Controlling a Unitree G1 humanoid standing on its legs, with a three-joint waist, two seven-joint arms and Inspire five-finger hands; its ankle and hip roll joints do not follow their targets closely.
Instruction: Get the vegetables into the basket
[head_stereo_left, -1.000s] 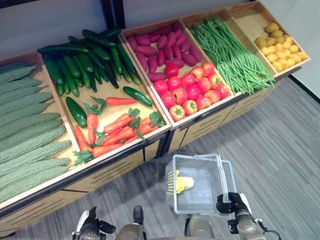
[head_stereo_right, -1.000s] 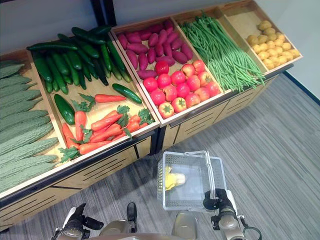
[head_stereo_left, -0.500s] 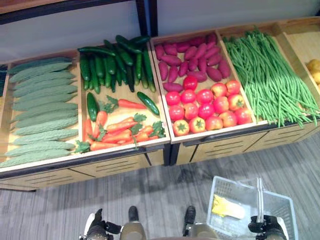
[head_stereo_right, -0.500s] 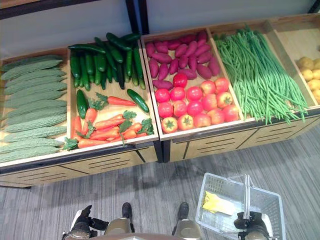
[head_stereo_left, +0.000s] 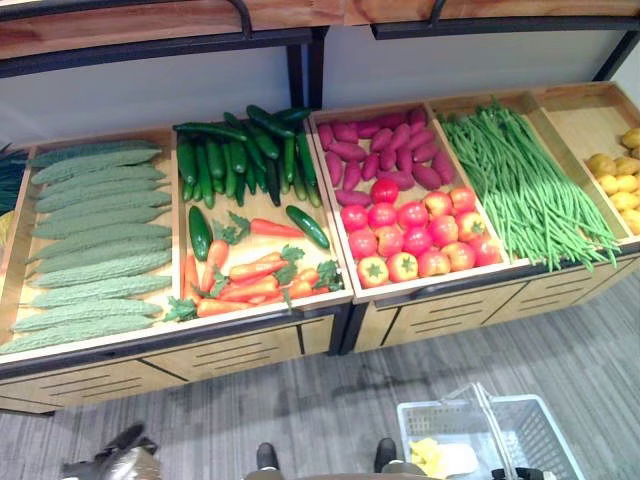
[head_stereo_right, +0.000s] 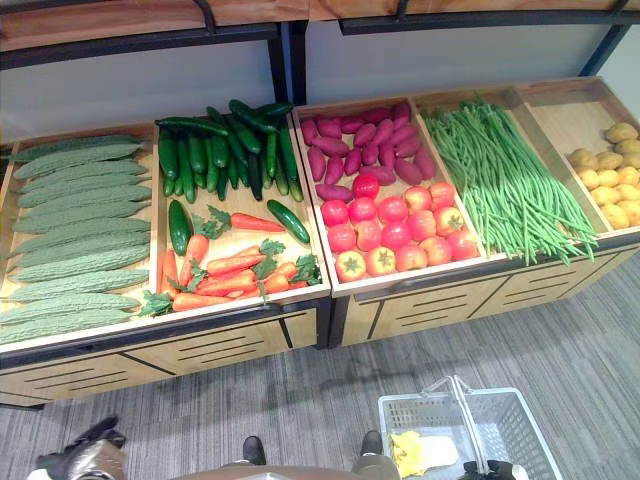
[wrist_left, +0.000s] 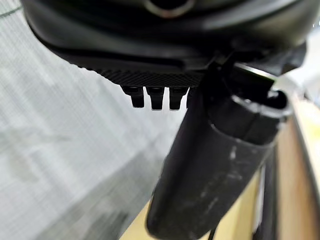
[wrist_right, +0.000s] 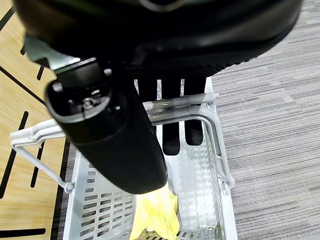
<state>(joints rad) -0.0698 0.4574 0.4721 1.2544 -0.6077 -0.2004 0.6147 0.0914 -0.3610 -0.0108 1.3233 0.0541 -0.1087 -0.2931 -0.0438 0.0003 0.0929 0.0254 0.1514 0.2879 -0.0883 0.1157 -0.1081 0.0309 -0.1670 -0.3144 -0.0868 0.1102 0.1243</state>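
Observation:
A pale grey wire basket (head_stereo_left: 545, 438) hangs low at my right side above the floor, and a yellow item (head_stereo_right: 405, 451) lies in it. My right hand (wrist_right: 172, 131) is shut on the basket's handle (wrist_right: 197, 118), fingers curled over the bars. In front of me a wooden stand holds bitter gourds (head_stereo_left: 95, 240), cucumbers (head_stereo_left: 230, 160), carrots (head_stereo_left: 250, 285), purple sweet potatoes (head_stereo_left: 385, 155), tomatoes (head_stereo_left: 415, 230), green beans (head_stereo_left: 525, 190) and yellow potatoes (head_stereo_left: 620, 175). My left hand (head_stereo_left: 112, 463) hangs low at the left, well short of the stand, fingers spread and holding nothing.
The stand's wooden front (head_stereo_left: 230, 350) with slotted panels runs across the view. A dark shelf frame (head_stereo_left: 300, 40) crosses above the bins. Grey striped floor (head_stereo_left: 330, 410) lies between me and the stand.
The whole picture has shifted, so the camera moved: the stand now faces me squarely. The basket stays in my right hand, lower in view. My left hand sits farther left.

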